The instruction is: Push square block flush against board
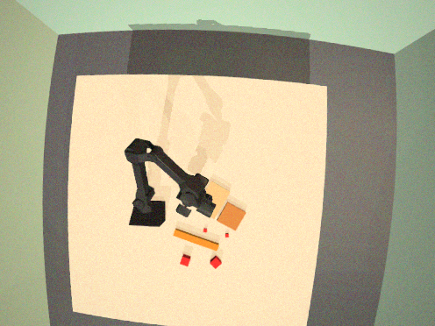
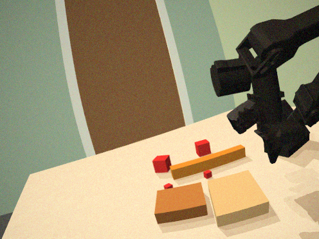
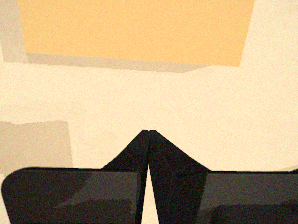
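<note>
The orange-brown square block (image 1: pixel 231 216) (image 2: pixel 180 197) lies flat on the table. The longer tan board (image 1: pixel 220 194) (image 2: pixel 236 191) (image 3: pixel 140 30) lies flat beside it, partly hidden by the arm in the top view. In the exterior view a narrow strip of table shows between block and board, slightly wider at the near end. My gripper (image 2: pixel 273 161) (image 3: pixel 149 131) is shut and empty, on the board's far side from the block. The wrist view shows table between its fingertips and the board's edge. Its tips are hidden in the top view.
A long orange bar (image 1: pixel 196 239) (image 2: pixel 209 161) lies across from the block and board. Two small red cubes (image 1: pixel 205 230) (image 1: pixel 226 235) lie between it and them. Two larger red cubes (image 1: pixel 185 260) (image 1: pixel 216 262) lie beyond the bar. The arm's black base (image 1: pixel 148 216) stands left of the pieces.
</note>
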Robot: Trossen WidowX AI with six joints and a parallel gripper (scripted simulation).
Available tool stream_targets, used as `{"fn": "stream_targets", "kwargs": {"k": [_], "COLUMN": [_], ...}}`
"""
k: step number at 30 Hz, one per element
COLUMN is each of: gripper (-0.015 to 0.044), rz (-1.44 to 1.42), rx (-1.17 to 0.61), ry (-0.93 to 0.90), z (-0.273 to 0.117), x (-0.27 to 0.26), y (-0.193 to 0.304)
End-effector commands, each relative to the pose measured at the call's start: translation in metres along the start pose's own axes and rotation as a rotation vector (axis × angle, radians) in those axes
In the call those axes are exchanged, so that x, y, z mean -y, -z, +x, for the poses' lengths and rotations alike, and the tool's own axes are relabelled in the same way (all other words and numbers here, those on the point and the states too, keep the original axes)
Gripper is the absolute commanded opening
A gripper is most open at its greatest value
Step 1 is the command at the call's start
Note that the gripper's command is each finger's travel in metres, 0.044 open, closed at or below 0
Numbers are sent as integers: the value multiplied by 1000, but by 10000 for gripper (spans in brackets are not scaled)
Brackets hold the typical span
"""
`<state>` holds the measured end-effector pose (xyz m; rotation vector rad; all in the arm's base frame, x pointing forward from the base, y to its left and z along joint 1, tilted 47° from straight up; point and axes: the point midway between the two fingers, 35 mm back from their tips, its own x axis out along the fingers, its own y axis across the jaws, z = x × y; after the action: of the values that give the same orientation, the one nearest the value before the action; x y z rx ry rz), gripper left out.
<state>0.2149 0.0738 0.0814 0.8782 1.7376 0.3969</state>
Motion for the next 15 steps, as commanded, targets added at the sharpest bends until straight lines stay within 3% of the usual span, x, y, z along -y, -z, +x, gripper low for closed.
{"fn": "stream_targets", "kwargs": {"k": [1, 4, 8, 15], "gripper": [0, 0, 0, 0], "rz": [6, 7, 6, 6], "rx": [1, 2, 0, 0], "ry": [6, 7, 3, 3], "z": [-1, 9, 52, 54], "x": [14, 14, 13, 13], "y": [-13, -14, -12, -15]}}
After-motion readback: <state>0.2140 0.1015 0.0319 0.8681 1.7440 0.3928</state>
